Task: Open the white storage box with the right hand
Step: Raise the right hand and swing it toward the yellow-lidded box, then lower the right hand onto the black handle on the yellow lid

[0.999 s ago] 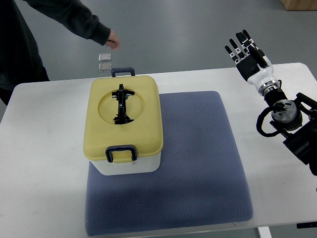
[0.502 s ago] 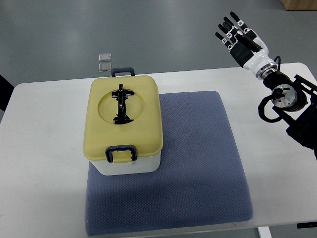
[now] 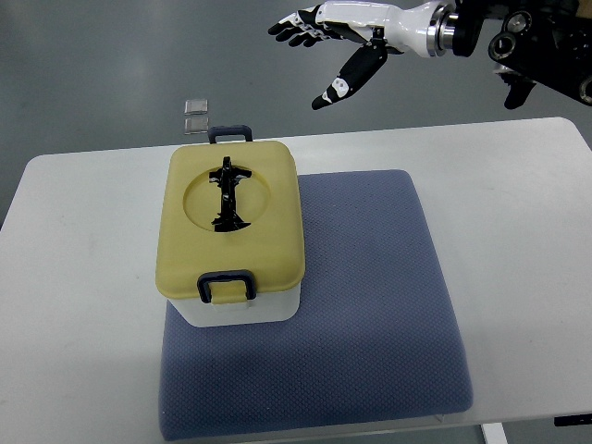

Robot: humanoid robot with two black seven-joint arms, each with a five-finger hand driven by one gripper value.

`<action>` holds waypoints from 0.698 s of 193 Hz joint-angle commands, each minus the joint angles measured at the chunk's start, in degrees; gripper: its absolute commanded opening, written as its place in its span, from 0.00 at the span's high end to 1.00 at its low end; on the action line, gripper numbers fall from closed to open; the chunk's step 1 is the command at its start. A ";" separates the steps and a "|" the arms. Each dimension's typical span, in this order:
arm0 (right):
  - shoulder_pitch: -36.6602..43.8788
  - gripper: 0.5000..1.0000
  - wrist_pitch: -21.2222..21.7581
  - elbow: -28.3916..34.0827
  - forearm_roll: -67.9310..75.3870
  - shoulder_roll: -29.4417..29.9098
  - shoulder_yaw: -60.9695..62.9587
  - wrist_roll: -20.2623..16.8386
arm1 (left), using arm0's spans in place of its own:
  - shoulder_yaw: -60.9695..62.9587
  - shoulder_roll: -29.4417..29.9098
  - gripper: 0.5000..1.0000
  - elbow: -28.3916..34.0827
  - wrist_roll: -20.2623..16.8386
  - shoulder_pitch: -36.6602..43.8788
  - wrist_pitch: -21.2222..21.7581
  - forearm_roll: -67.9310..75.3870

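The right hand (image 3: 338, 42) has swung from beyond the counter's (image 3: 83, 277) far right corner to hang high beyond its far edge, fingers spread and empty. The white storage box (image 3: 233, 245), yellow lid (image 3: 268, 217) shut, sits on the blue mat's (image 3: 370, 305) left part, nearer than the hand and to its left. The lid's long axis runs near to far, a latch (image 3: 227, 283) at each end.

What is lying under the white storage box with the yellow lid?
The storage box stands on the left part of a blue-grey mat, which lies on the white table. The mat's part beneath the box is covered.
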 commanded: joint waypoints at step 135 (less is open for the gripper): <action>5.65 0.15 -18.44 4.59 -20.57 10.05 -17.55 7.86 | -0.04 0.00 0.00 -0.18 0.00 0.00 0.00 -0.01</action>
